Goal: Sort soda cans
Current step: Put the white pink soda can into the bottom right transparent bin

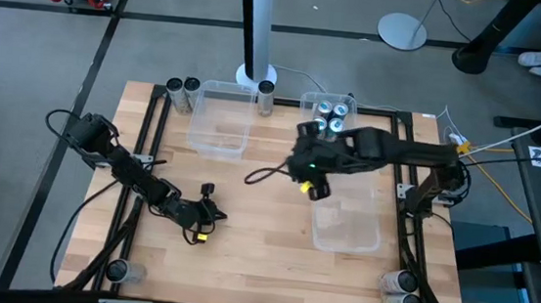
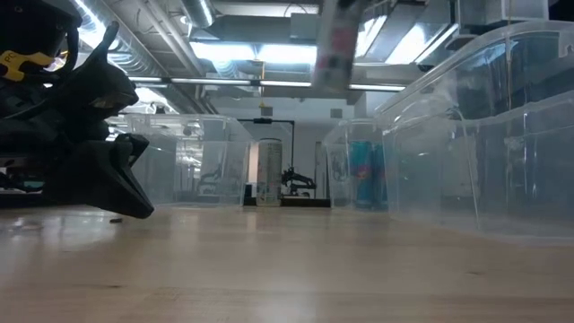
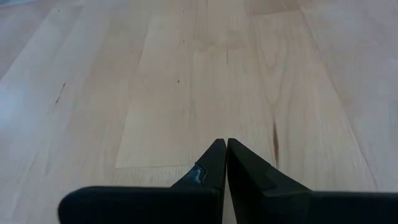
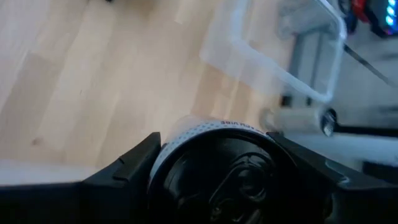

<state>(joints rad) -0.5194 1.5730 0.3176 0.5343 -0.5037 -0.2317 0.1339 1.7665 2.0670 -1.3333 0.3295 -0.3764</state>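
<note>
My right gripper hangs over the table's middle right, shut on a soda can with a white wall and a dark end; in the low view the can is high above the table. Several blue-and-silver cans stand in the far right bin. More cans stand on the table at the far left, far centre, near right corner and near left corner. My left gripper is shut and empty, low over the table's near left. My right gripper pinches the can between its two fingers, one on each side of the white wall just below the dark end that faces the wrist camera. The fingers come from above, pointing down. The can is lifted clear of the table.
An empty clear bin sits at the far left of centre, and another clear bin lies just near-right of my right gripper. A white pole base stands beyond the far edge. Bare wood stretches between the two arms.
</note>
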